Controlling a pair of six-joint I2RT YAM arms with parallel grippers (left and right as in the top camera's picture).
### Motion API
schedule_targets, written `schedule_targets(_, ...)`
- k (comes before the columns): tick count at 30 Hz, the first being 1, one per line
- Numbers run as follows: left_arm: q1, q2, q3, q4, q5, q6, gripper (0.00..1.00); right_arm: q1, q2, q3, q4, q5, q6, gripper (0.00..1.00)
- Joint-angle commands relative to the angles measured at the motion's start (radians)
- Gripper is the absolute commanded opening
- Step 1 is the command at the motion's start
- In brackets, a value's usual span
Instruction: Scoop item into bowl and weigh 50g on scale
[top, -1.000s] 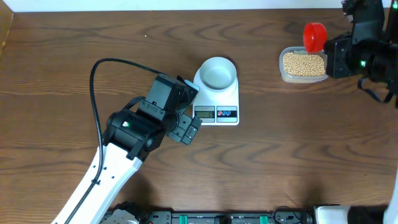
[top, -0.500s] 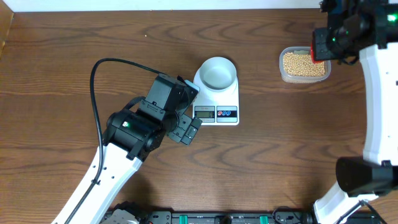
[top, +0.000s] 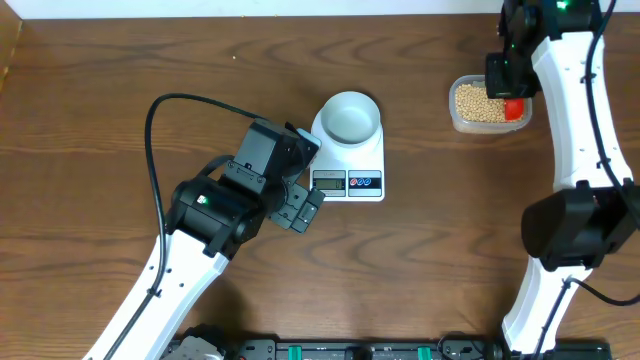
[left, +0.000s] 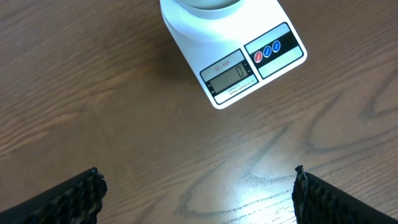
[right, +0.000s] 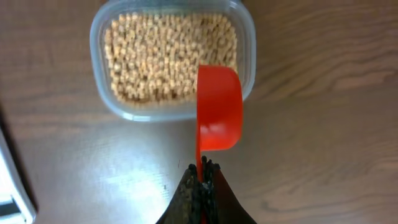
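Now the red plastic scoop (right: 217, 109), clamped in the right gripper (right: 202, 180), has been swung over the clear tub (right: 99, 37) of tan beans (right: 161, 56) for scooping, the left gripper (left: 199, 193) held wide, empty.

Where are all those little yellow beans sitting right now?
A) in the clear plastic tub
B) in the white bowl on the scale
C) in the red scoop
A: the beans fill the clear tub, while the bowl on the scale and the red scoop show none.
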Motion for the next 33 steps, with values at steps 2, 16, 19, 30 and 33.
schedule_targets(2, 0.004, -0.002, 0.005, 0.0, 0.006, 0.006, 0.98, -0.005, 0.026, 0.012, 0.025, 0.039, 0.033, 0.01)
schedule_targets(16, 0.004, -0.002, 0.005, 0.0, 0.006, 0.006, 0.98, -0.011, 0.1, 0.011, 0.1, 0.06, 0.037, 0.01)
schedule_targets(19, 0.004, -0.002, 0.005, 0.0, 0.006, 0.006, 0.98, -0.011, 0.109, 0.011, 0.1, 0.066, 0.048, 0.01)
schedule_targets(30, 0.004, -0.002, 0.005, 0.0, 0.006, 0.006, 0.98, -0.011, 0.154, 0.01, 0.096, 0.069, 0.06, 0.01)
schedule_targets(33, 0.004, -0.002, 0.005, 0.0, 0.006, 0.006, 0.98, -0.01, 0.172, 0.01, 0.089, 0.033, 0.06, 0.01)
